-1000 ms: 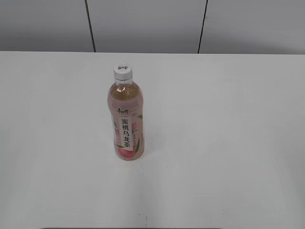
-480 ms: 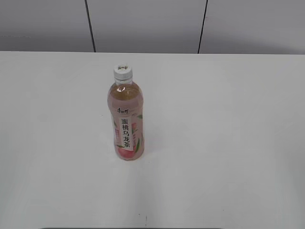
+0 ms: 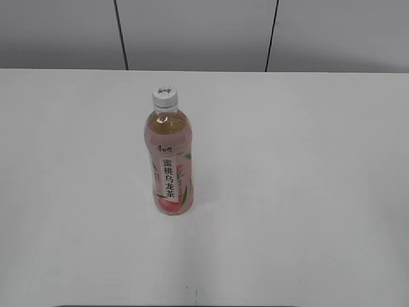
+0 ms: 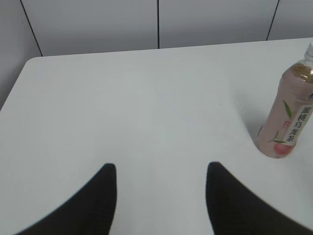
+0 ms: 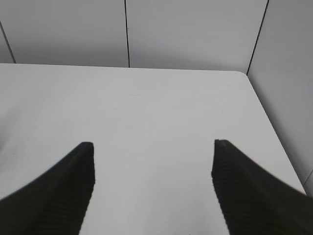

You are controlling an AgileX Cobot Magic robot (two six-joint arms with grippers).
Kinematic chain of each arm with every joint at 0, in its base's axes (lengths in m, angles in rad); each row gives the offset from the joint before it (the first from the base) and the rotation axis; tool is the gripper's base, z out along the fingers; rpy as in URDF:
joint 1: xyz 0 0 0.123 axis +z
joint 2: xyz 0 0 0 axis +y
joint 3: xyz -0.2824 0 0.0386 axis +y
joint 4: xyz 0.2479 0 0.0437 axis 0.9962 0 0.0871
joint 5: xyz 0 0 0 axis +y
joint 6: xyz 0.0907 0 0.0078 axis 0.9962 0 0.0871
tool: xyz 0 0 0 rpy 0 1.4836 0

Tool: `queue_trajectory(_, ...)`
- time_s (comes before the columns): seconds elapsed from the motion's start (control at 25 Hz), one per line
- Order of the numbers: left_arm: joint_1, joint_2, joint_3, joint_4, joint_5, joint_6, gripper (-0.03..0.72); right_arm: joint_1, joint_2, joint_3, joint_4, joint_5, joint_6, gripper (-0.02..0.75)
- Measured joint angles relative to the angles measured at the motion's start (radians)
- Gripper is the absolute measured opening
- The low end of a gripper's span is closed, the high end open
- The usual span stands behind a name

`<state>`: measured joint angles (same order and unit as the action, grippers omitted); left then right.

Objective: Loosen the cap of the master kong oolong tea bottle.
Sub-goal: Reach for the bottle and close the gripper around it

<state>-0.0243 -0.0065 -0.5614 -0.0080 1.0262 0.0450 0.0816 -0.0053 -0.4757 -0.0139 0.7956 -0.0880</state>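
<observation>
The master kong oolong tea bottle (image 3: 169, 163) stands upright on the white table, left of centre in the exterior view, its pink peach label and white character strip facing the camera. Its white ribbed cap (image 3: 164, 95) sits on the neck. No arm shows in the exterior view. In the left wrist view the bottle (image 4: 288, 117) stands at the far right, well ahead and right of my left gripper (image 4: 161, 169), which is open and empty. My right gripper (image 5: 152, 146) is open wide over bare table; the bottle is out of its view.
The white table (image 3: 307, 192) reaches back to a grey panelled wall (image 3: 198, 32). Its rounded left corner (image 4: 32, 61) shows in the left wrist view and its right corner (image 5: 242, 74) in the right wrist view.
</observation>
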Motion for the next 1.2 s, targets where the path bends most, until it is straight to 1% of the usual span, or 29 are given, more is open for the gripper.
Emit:
queue_trajectory(0.36,-0.003,0.0,-0.001,0.0,-0.001,0.0,0.365,0.0,0.0,0.0,0.0,-0.001,0.0,0.565)
queue_trajectory(0.44,-0.004,0.001,-0.014,0.0,-0.038,0.0,0.363,0.0,0.0,0.0,0.0,-0.001,0.0,0.565)
queue_trajectory(0.68,-0.004,0.08,-0.038,-0.021,-0.31,0.0,0.363,0.0,0.0,0.0,0.0,-0.002,0.0,0.565)
queue_trajectory(0.88,-0.004,0.264,-0.012,-0.027,-0.497,0.0,0.363,0.0,0.0,0.0,0.0,-0.003,0.0,0.565)
queue_trajectory(1.2,-0.004,0.594,0.005,-0.034,-0.921,0.0,0.363,0.0,0.0,0.0,0.0,-0.003,0.0,0.565)
